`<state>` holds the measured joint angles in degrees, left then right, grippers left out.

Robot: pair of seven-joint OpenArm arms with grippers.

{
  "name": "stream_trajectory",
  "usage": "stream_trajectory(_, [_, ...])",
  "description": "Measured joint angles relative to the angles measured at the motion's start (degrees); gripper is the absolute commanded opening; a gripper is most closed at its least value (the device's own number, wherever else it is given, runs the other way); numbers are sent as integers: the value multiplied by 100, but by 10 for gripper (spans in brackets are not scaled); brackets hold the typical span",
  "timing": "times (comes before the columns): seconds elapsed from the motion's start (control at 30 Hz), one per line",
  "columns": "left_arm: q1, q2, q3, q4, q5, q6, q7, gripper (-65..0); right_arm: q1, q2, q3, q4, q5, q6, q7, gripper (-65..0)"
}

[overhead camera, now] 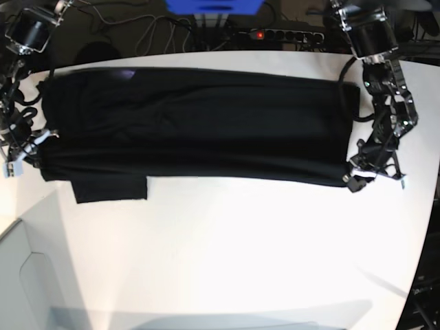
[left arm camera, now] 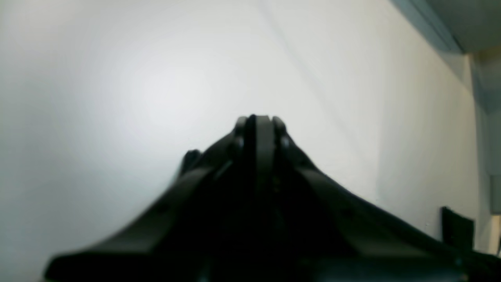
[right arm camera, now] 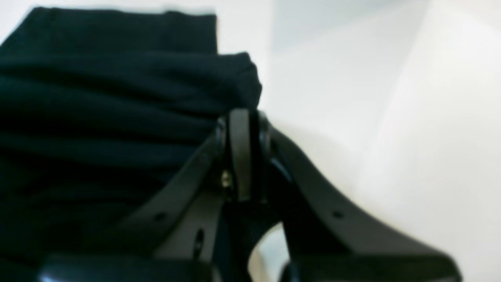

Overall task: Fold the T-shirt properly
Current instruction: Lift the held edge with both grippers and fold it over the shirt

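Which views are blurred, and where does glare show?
Left wrist: left gripper soft and dark, bright glare on the table. Right wrist: right gripper and T-shirt blurred. Base: sharpest, T-shirt nearly featureless black, table washed out.

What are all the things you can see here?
T-shirt: one, black, lying in a long band across the far half of the table, a sleeve sticking out near its left end.
Table: one, white, under everything.
Power strip: one, black with a red light, behind the table's far edge.
Cables: several, dark, behind the table.
Blue thing: one, at the top edge; I cannot tell what it is.
Left tool: one, black, at the shirt's right end in the base view, looks shut.
Right tool: one, black, at the shirt's left end, looks shut.
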<state>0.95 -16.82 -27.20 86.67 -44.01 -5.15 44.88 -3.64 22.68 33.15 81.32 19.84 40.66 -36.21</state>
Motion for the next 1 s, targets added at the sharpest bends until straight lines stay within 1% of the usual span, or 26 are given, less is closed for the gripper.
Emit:
stream_trajectory(0.23, [450, 0, 0, 411, -9, -22, -28, -649, -393, -96, 210, 39, -11, 0, 15, -650])
stream_trajectory(0.33, [669, 4, -2, 555, 9, -20, -15, -649, -468, -101, 225, 39, -11, -2, -258, -650])
stream_trajectory(0.5, [927, 37, 0, 743, -52, -24, -13, -649, -461, -116, 531, 61, 20, -7, -610, -650])
stream_trajectory(0.57, [1047, 37, 0, 761, -57, -24, -15, -649, -503, -133, 560, 286, -46, -2, -748, -650])
stream_trajectory(0.63, [1113, 48, 0, 761, -15, -17, -11, -649, -627, -157, 560, 713, -2, -11, -723, -650])
stream_trajectory(0.73, [1178, 46, -2, 761, -2, -15, -59, -649, -861, -337, 581, 1390, -74, -26, -752, -650])
stream_trajectory(0.8, [1263, 50, -59, 750, -2, 0, -275, -649, -1005, -485, 570, 1722, -74, -24, -901, -650])
stream_trajectory(0.87, [1388, 33, -101, 750, -4, 7, -490, -649, -1086, -605, 568, 1912, -66, -20, -1099, -650])
stream_trajectory(0.9, [1438, 31, -111, 745, 7, 24, -487, -650, -1086, -656, 568, 1971, -61, -22, -1226, -650])
stream_trajectory(1.0, [1471, 33, -116, 713, 76, 68, -485, -650, -1123, -660, 568, 2006, -37, -24, -1314, -650])
